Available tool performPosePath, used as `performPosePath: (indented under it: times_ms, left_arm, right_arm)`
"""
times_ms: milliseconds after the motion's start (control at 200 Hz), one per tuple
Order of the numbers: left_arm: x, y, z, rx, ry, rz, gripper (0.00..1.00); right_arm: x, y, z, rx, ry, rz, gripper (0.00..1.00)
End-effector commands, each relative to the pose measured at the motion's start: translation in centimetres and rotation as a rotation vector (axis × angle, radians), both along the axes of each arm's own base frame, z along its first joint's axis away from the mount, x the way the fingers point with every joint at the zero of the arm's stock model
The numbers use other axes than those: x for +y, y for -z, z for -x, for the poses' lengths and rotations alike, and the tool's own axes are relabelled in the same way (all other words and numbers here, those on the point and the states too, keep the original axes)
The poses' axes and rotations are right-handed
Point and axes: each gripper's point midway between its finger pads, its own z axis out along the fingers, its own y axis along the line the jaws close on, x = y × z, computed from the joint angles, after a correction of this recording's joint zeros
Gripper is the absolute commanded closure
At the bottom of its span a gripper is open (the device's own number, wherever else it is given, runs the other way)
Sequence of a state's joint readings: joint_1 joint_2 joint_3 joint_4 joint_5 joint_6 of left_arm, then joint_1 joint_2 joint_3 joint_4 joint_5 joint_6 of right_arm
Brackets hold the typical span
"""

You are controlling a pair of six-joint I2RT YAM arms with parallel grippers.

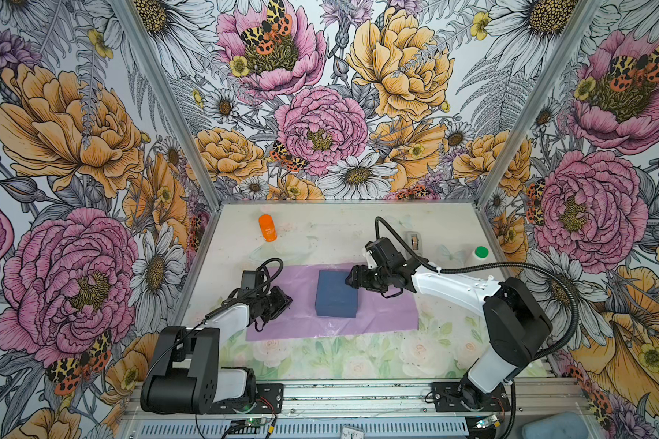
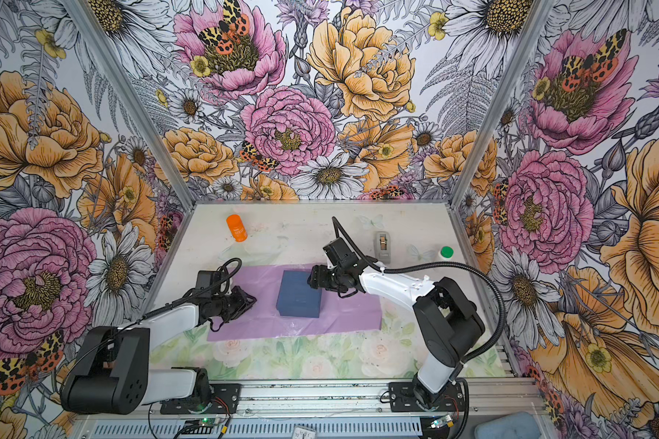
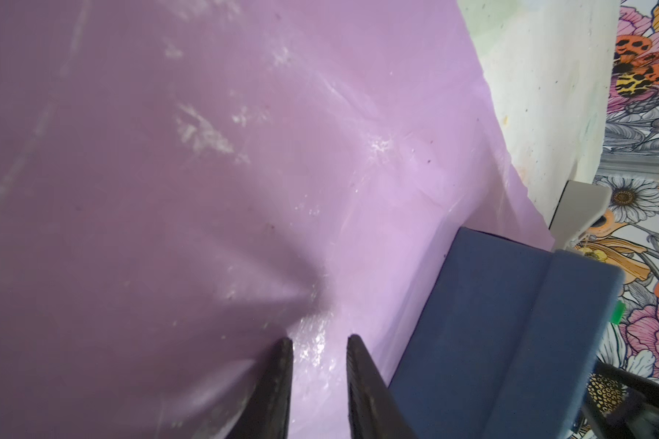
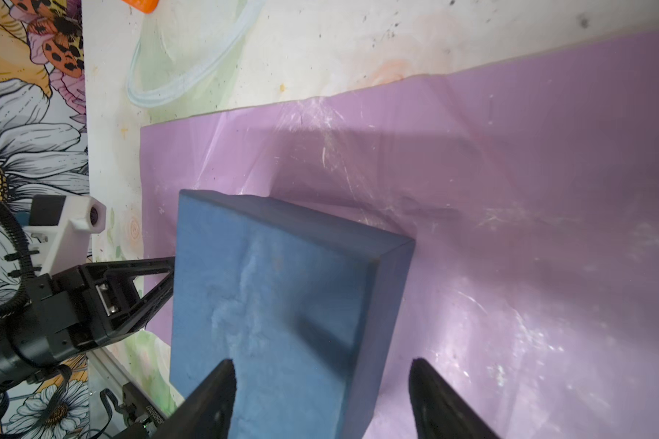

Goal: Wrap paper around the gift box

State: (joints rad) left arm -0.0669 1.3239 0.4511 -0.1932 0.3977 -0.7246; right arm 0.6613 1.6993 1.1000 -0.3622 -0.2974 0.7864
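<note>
My right gripper [image 4: 321, 363], wide and seemingly clear of the box [image 4: 282, 281], should lift straight off without skewing it on the paper [image 4: 529, 235].

- Walls [image 1: 320, 114] — three panels, bold floral print (peonies, daisies, moths).
- Frame posts [image 1: 164, 95] — bare metal at corners.
- Tabletop [image 1: 358, 361] — pale, faint rose print, evenly lit.
</note>
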Motion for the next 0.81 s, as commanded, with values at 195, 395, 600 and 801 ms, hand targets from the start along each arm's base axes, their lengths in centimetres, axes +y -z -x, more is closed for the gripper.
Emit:
performPosePath:
  times_ms: [195, 395, 600, 801]
  left_arm:
    - [1.7, 2.7, 3.4, 0.143, -0.028, -0.082, 0.72]
    - [1.8, 2.9, 3.5, 0.149, -0.023, -0.087, 0.72]
    - [1.8, 2.9, 3.5, 0.15, -0.022, -0.089, 0.72]
    - [1.8, 2.8, 3.5, 0.147, -0.022, -0.09, 0.72]
  right_arm:
    - [3.0, -0.1, -2.6, -0.037, -0.046, -0.091, 0.34]
    - [3.5, 0.0, -3.3, -0.067, -0.056, -0.093, 0.36]
    - [4.0, 0.0, -3.7, -0.058, -0.05, -0.118, 0.39]
    - [4.0, -0.3, -3.3, -0.047, -0.035, -0.131, 0.38]
